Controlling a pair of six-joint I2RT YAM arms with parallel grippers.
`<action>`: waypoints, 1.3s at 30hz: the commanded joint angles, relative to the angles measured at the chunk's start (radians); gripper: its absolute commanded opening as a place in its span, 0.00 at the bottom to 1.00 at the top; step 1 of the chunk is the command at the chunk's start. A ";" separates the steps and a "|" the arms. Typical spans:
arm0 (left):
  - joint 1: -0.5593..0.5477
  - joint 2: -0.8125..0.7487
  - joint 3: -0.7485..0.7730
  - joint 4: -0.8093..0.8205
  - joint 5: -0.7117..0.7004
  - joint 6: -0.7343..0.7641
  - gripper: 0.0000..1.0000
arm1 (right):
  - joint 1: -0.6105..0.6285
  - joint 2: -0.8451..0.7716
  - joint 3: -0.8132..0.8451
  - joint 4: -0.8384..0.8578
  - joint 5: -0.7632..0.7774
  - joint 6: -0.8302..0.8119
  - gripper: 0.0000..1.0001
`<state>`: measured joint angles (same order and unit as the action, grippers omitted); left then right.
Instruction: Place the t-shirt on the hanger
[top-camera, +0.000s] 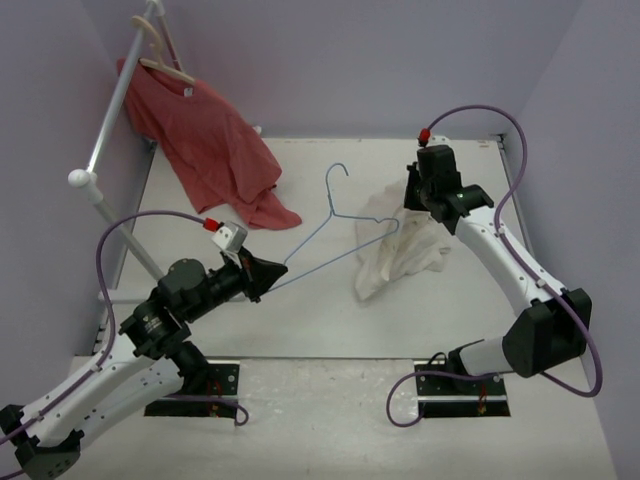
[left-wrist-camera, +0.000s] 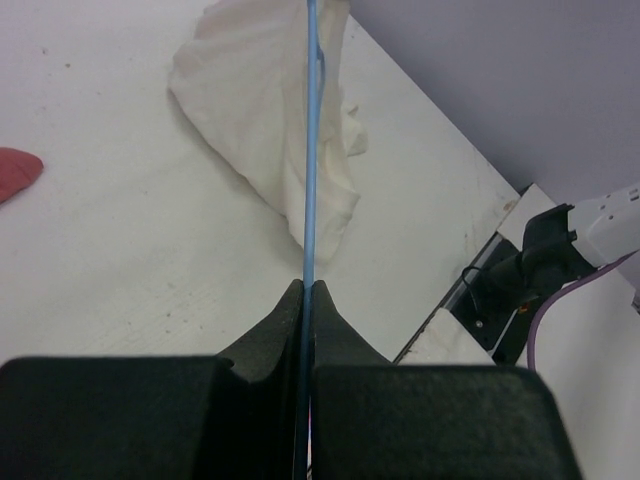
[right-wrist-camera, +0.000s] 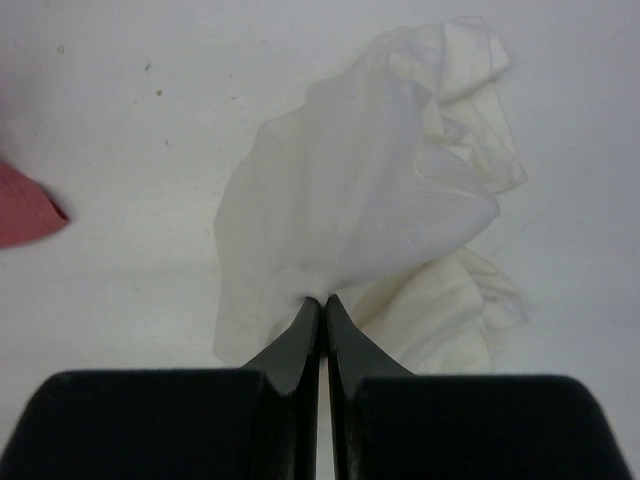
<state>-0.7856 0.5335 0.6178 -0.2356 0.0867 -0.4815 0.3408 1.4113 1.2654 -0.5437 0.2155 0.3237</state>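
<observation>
The white t-shirt (top-camera: 400, 250) lies crumpled on the table right of centre, one part pulled up toward the right gripper. My right gripper (right-wrist-camera: 324, 297) is shut on a fold of the t-shirt (right-wrist-camera: 370, 190), pinching cloth between its fingertips; in the top view it (top-camera: 418, 205) sits at the shirt's upper right edge. The thin light-blue wire hanger (top-camera: 335, 235) is held slanted above the table's middle, hook pointing to the back, its far corner over the t-shirt. My left gripper (left-wrist-camera: 305, 285) is shut on the hanger (left-wrist-camera: 311, 150) wire at its near left end (top-camera: 272, 272).
A red t-shirt (top-camera: 215, 145) hangs from a wooden hanger (top-camera: 165, 62) on a white rail (top-camera: 105, 135) at the back left, its hem spread on the table. Lavender walls close the back and sides. The right arm's base (top-camera: 465, 385) stands at the near edge.
</observation>
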 joint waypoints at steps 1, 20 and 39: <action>0.003 0.022 -0.030 0.153 -0.047 -0.037 0.00 | -0.003 -0.026 0.060 -0.078 -0.044 0.003 0.00; -0.003 0.163 -0.191 0.583 0.036 -0.104 0.00 | 0.000 -0.009 0.139 -0.125 -0.197 0.036 0.00; -0.006 0.375 -0.270 1.099 0.001 -0.028 0.00 | 0.133 -0.071 0.318 -0.259 -0.503 -0.006 0.00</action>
<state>-0.7879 0.8731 0.2824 0.6893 0.0936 -0.5522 0.4353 1.4089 1.4998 -0.7980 -0.1386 0.3296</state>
